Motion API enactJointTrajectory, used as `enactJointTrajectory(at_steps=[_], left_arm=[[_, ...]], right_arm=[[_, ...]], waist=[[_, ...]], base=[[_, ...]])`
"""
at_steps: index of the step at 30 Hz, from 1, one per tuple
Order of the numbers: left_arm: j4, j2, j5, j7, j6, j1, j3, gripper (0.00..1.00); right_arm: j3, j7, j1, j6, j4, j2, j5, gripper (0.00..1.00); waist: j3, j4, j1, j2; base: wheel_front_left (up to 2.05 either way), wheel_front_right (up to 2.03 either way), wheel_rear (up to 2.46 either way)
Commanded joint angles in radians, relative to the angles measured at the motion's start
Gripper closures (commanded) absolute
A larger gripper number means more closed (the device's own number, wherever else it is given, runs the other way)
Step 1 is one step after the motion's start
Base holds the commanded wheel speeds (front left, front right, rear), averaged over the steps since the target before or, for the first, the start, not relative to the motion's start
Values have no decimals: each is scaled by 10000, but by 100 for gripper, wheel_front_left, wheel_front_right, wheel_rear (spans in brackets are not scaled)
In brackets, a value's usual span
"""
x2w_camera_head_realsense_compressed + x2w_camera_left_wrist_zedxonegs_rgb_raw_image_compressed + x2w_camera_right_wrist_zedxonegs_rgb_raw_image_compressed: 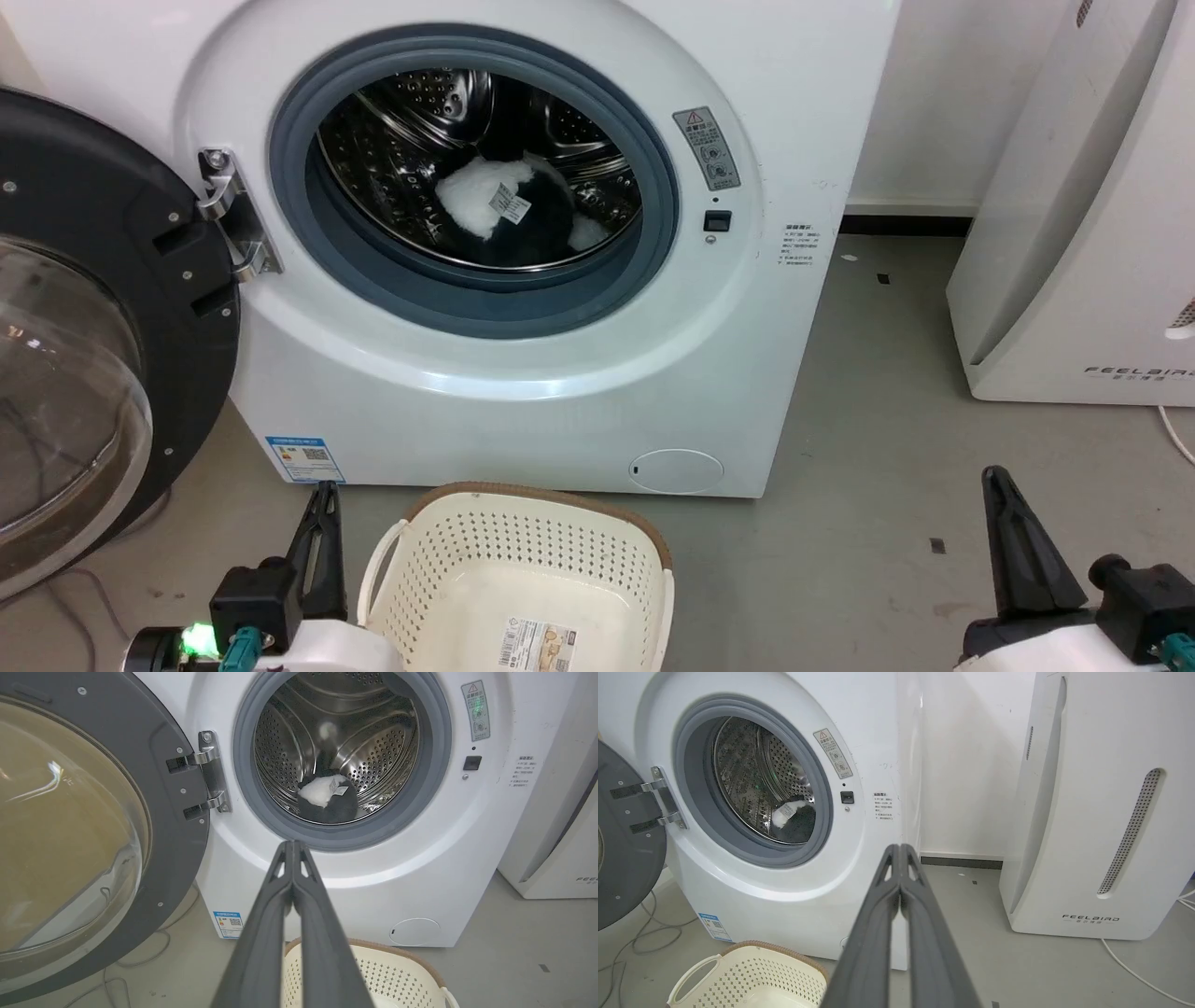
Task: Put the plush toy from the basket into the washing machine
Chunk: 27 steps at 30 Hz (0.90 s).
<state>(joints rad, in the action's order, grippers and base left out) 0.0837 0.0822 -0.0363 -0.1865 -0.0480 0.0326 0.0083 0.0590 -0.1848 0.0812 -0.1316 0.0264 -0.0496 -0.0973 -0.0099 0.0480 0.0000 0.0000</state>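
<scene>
So, the toy (523, 224) is already in the drum (411, 140) of the washer (523, 392). It's lying at the bottom near the front, white fluff on the left, black fur on the right, and its white tag (512, 203) faces out. It's well apart from both grippers. The grey gasket (476, 303) rings the drum, and the door (93, 327) is swung wide open on its hinge (224, 215) off to the left.

Down on the floor (887, 420), right in front of the washer, sits the basket (551, 497). It's cream with a brown rim, and the label sticker (537, 646) shows on its bare bottom.

The left gripper (325, 499) sits low just left of the basket, pointing up toward the washer. In the left wrist view its two fingers are pressed together at the tips with nothing held. The right gripper (997, 485) is at the lower right over bare floor, well apart from the basket. The right wrist view shows it pinched closed the same way, gripping nothing.

A white FEELBIRD appliance (1074, 233) stands to the right of the washer with a strip of floor between them. Some cables (630, 938) lie on the floor under the door.
</scene>
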Motion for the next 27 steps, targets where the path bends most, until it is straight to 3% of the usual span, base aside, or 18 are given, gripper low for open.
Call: enactJointTrajectory(at_steps=[1,27], left_arm=[[-83,-20,102,43,70,-87,-17,100],[-307,-109,180,583,192,-158,-37,100]], right_arm=[[-21,48,-173,3,-37,-2,53,100],[-190,582,-363,5,-105,-3,326,100]], waist=[[1,-6,0,0],[30,-146,0,0]], base=[[0,0,0],[0,0,0]])
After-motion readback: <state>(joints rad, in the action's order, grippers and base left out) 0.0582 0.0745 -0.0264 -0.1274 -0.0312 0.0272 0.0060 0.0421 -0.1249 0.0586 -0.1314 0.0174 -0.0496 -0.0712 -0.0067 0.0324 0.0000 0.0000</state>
